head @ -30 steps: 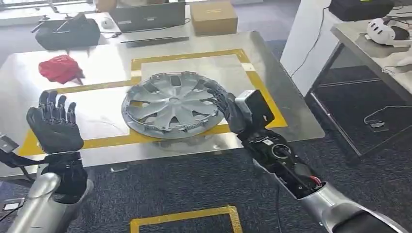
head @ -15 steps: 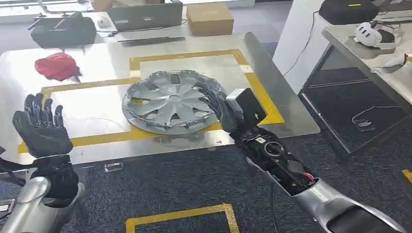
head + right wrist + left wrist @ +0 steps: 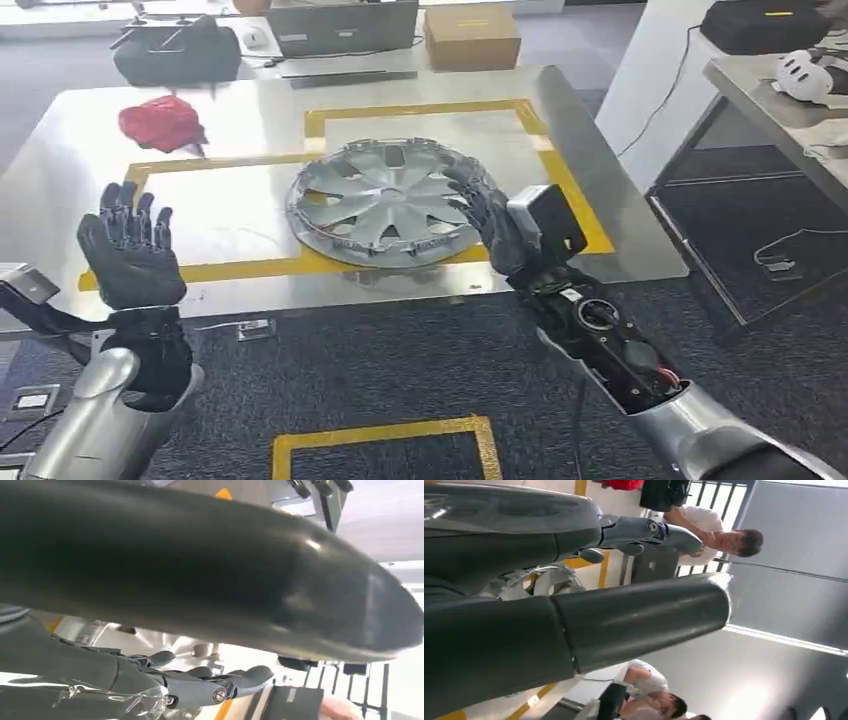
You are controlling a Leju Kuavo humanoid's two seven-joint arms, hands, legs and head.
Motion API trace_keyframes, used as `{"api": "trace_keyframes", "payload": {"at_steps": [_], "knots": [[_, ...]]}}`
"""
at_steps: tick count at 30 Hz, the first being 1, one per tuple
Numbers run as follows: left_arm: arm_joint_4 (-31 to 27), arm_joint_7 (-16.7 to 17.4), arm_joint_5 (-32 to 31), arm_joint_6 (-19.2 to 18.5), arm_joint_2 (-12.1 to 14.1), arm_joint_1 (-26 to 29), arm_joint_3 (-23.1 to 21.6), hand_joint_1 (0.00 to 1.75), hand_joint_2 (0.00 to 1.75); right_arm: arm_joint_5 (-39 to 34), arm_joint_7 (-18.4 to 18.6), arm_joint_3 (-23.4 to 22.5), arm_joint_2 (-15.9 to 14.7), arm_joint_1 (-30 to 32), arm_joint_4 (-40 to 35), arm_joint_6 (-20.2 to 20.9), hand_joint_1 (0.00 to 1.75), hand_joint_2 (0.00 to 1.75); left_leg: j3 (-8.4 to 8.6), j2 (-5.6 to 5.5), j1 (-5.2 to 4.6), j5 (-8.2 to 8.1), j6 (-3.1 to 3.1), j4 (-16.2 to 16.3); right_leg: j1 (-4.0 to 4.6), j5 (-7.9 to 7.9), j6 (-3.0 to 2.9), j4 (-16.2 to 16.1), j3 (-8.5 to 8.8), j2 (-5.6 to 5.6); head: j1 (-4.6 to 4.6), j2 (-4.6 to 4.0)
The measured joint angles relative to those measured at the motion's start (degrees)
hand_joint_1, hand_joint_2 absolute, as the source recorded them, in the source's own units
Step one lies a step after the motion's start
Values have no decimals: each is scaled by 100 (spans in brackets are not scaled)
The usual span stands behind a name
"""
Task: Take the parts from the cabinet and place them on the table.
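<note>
- A silver hubcap point(image 3: 385, 201) is found lying flat on the steel table point(image 3: 620, 240), inside the rectangle marked in yellow tape point(image 3: 570, 190), its near edge over the tape's front line.
- The right hand point(image 3: 490, 215) is observed in front of the hubcap's right rim with fingers spread; it is held up without touching the rim, and no closed grip can be confirmed from the head view.
- In the right wrist view the fingers point(image 3: 220, 682) are seen extended rather than curled, with the hubcap's surface just beyond them.
- The left hand point(image 3: 130, 255) is held raised before the table's near edge, palm turned toward the head camera, fingers upright and apart, nothing in it.
- A red cloth point(image 3: 160, 122) is noted on the table's far left, well apart from the hubcap.
- A dark bag point(image 3: 175, 52), a laptop point(image 3: 340, 25) and a cardboard box point(image 3: 470, 35) are recorded along the far side.
</note>
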Motion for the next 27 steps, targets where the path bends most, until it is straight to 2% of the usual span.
{"api": "trace_keyframes", "payload": {"at_steps": [1,3,4,5,6,7,9,10,11,12,13,15,16,18,19,20,21,22,23,24,25,26,27], "knots": [[-9,-2,-2,0,11,-8,0,0,0,0,0,2,0,0,-2,6,0,0,-70,-5,38,-195,-38,110,-35,71,-17,-64,23,-13,-13,0],[-9,-2,0,0,14,-22,0,0,0,0,0,4,0,0,-9,7,0,0,-422,-9,105,-742,-127,976,-55,136,-45,-78,-61,-30,-123,0],[-9,0,0,0,14,-1,0,0,0,0,2,7,0,7,-9,7,0,0,-601,-8,146,-945,-168,1433,-55,161,-42,-75,-103,-40,-155,0],[-9,0,0,0,18,17,0,0,0,0,2,7,0,10,-9,7,0,0,-718,-7,180,-1056,-206,1760,-59,189,-37,-65,-155,-44,-164,0],[-9,0,2,0,22,23,0,0,0,0,2,9,0,11,-9,7,0,0,-692,-7,208,-1014,-233,1773,-73,210,-11,-41,-207,-45,-190,0],[-9,0,2,0,29,21,0,0,0,0,4,9,0,11,-9,7,0,0,-514,-5,233,-859,-259,1504,-98,227,15,-10,-257,-44,-217,0],[-11,0,2,0,35,15,0,0,0,0,4,9,0,7,-9,4,0,0,105,3,279,-447,-317,478,-150,243,63,71,-338,-42,-256,0],[-11,0,0,0,33,2,0,0,0,0,2,7,0,0,-24,4,0,0,320,-6,299,-485,-359,22,-142,247,108,130,-383,-40,-306,0],[-15,0,0,0,27,8,0,0,0,0,4,2,0,-6,-33,4,0,0,293,-58,246,-415,-278,84,-109,269,153,136,-428,-25,-354,0],[-28,-4,2,2,22,3,0,0,0,0,4,2,0,-11,-35,4,0,0,265,-64,273,-406,-201,96,-103,288,172,153,-442,-21,-323,0],[-28,-2,0,2,27,11,0,0,0,0,2,4,0,-16,-42,7,0,0,245,-61,252,-390,-171,111,-108,321,211,137,-438,-16,-280,0],[-28,-2,0,2,16,10,0,0,0,0,9,2,-2,3,-42,7,0,0,208,-50,243,-320,-45,92,-128,375,293,113,-447,-5,-280,0],[-30,-2,0,2,14,7,0,0,0,0,7,0,-9,5,-42,7,0,0,189,-31,256,-284,6,86,-146,191,303,323,-543,-16,-264,0],[-33,-2,-2,0,11,8,0,0,0,0,4,-4,-9,-3,-42,4,0,0,116,-21,234,-219,95,83,-119,-428,303,1101,-769,-14,-162,0],[-33,-2,-2,0,11,10,0,0,0,0,6,-4,-9,1,-42,4,0,0,72,-19,214,-184,106,84,-110,-723,305,1599,-911,-16,-129,0],[-33,-2,-2,0,11,10,0,0,0,0,7,-2,-9,8,-42,4,0,0,22,-18,190,-151,114,86,-101,-915,293,1982,-1000,-15,-118,0],[-33,-2,0,0,11,13,0,0,0,0,7,-2,-9,14,-42,4,0,0,-26,-19,166,-113,125,88,-93,-949,274,2097,-964,-16,-103,0],[-33,-2,0,0,11,13,0,0,0,0,9,-2,-9,14,-42,4,0,0,-65,-21,148,-82,128,89,-82,-855,239,1933,-803,-15,-92,0],[-33,-2,0,0,11,13,0,0,0,0,9,-2,-9,12,-42,4,0,0,-93,-27,126,-54,129,89,-51,-684,187,1555,-534,-14,-77,0],[-33,-2,0,0,11,11,0,0,0,0,9,-2,-9,7,-42,7,0,0,-108,-34,105,-28,126,89,-21,-487,118,1028,-193,-9,-55,0],[-37,-2,-2,0,11,9,0,0,0,0,9,-2,-9,-7,-44,7,0,0,-119,-34,102,-3,121,89,30,-331,4,433,182,10,-39,0],[-46,-2,-2,0,9,5,0,0,0,0,7,-7,-9,-18,-50,7,0,0,-144,-35,77,30,83,86,48,-434,-61,139,354,-10,-75,0],[-48,-2,0,-4,11,1,0,0,0,0,4,-9,-9,-20,-66,7,0,0,-147,-29,120,71,55,76,77,-360,-1,94,327,-7,-112,0]]}}
